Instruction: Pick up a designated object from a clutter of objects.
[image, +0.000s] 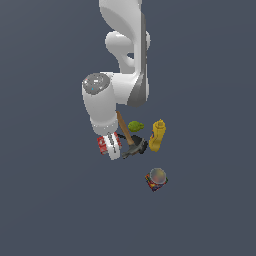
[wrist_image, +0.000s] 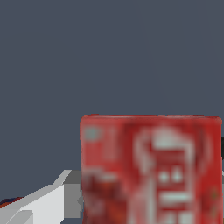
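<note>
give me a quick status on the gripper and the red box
Gripper down at the red box, one finger beside its edge; open or shut unclear. Box fills the lower right of the wrist view. Hammer lies right alongside, on the exterior view's right.

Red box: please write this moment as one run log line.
phase: at grasp | target: red box | gripper: at box, closure unclear | finger beside box | hammer close by

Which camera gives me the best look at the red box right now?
The wrist view: the red box fills much of the picture, face-on, with blurred white print visible and one pincer finger beside it. In the exterior view the red box is small and mostly hidden behind the arm's white hand.
</note>
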